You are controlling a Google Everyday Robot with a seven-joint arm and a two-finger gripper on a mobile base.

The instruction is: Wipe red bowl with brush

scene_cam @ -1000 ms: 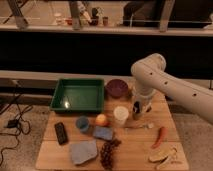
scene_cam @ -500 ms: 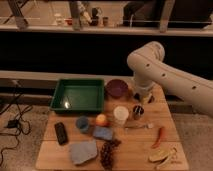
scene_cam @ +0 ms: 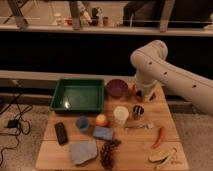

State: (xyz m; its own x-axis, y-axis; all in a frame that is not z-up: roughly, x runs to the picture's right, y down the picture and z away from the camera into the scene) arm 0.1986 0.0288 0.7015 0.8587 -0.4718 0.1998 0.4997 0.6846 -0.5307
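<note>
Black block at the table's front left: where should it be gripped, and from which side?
Probably across its narrow width at mid-length, from straight above: the black block lies flat with free sides. The gripper is shut, just to the right of the purple bowl.

On the wooden table [scene_cam: 55, 157] stood a green tray [scene_cam: 78, 95], purple bowl [scene_cam: 116, 88], white cup [scene_cam: 120, 114], blue cup [scene_cam: 82, 123], black block [scene_cam: 61, 133], grapes [scene_cam: 107, 153] and red chili [scene_cam: 159, 136].

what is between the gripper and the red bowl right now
Nothing visible. The gripper, fingers shut, hangs right beside the red bowl, which the arm partly hides. The purple bowl sits on the red bowl's other side, to the left in the picture, out of the way. I cannot make out the brush.
</note>
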